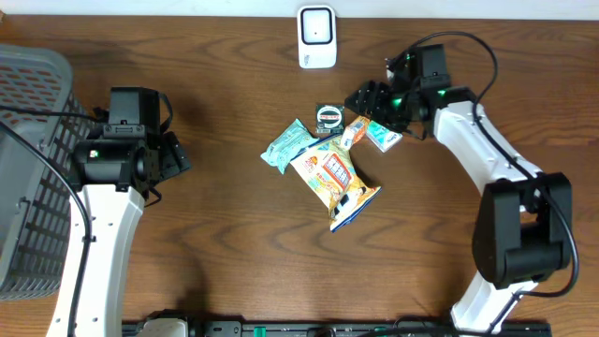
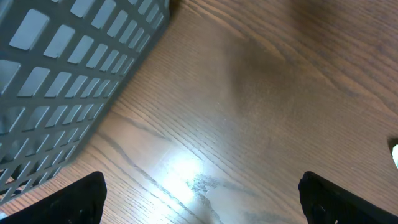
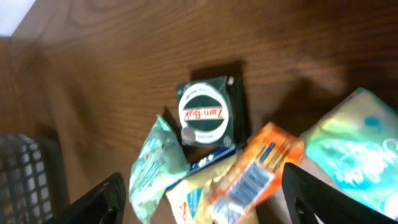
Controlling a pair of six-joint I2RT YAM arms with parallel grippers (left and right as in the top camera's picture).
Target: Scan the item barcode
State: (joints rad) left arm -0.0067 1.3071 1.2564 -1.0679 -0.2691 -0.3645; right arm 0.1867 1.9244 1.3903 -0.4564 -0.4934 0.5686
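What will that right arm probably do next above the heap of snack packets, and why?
Probably lower a little and close on the orange packet. The right gripper hangs just above it, jaws apart on either side, holding nothing. The packet lies on top of the heap, and the white scanner stands farther back, so an item must be lifted first.

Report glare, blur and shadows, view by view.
Overhead: sharp, evenly lit, only soft shadows. Left wrist: a bright glare patch on the table. Right wrist: blurred throughout, the orange packet smeared, the green tin soft but still readable.
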